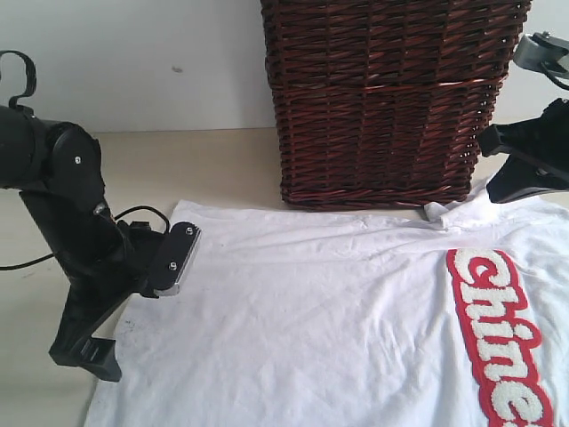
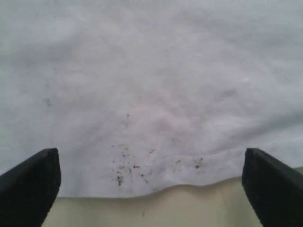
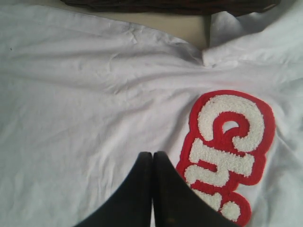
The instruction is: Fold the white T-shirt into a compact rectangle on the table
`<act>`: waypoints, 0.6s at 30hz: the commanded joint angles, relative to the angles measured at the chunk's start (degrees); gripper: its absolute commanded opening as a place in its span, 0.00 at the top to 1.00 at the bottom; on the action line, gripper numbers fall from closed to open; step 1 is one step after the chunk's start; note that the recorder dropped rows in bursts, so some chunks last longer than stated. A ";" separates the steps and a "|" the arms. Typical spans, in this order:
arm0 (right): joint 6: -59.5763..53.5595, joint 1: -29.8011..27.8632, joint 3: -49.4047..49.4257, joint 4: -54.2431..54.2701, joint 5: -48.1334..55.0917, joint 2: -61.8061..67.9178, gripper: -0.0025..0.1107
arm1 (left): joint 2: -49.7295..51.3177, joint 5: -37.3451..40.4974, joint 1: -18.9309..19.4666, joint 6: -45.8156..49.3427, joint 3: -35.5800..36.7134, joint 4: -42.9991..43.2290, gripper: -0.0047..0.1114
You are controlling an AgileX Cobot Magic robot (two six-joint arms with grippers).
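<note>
The white T-shirt (image 1: 320,311) lies spread flat on the table (image 1: 204,169), its red-outlined fuzzy lettering (image 1: 502,329) facing up at the right. My left gripper (image 1: 89,351) is at the shirt's left edge. In the left wrist view it (image 2: 151,189) stands wide open, with the speckled hem of the shirt (image 2: 151,118) and bare table (image 2: 156,208) between its fingers and nothing held. My right gripper (image 3: 152,156) is shut and empty, hovering over the shirt (image 3: 94,104) beside the lettering (image 3: 227,142). In the exterior view it (image 1: 516,173) hangs over the shirt's upper right corner.
A tall dark wicker basket (image 1: 382,98) stands at the back of the table, by the shirt's upper edge near a sleeve. Its base (image 3: 165,4) shows in the right wrist view. A pale wall rises behind. A black cable (image 1: 133,213) runs by the left arm.
</note>
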 commanded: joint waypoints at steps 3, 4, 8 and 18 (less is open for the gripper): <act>-0.84 -0.20 0.23 0.39 -0.42 -0.27 0.98 | 2.13 -1.02 0.03 0.22 -0.18 -1.14 0.05; -0.84 -0.20 0.23 0.39 -0.42 -0.27 0.98 | 2.55 -1.02 0.03 0.22 -0.18 -1.14 0.05; -0.84 -0.20 0.23 0.39 -0.42 -0.27 0.98 | 4.39 -1.66 0.03 -0.04 0.59 -0.62 0.05; -0.84 -0.20 0.23 0.52 -0.07 -0.27 0.98 | 4.77 -2.37 1.60 -4.06 3.69 5.45 0.05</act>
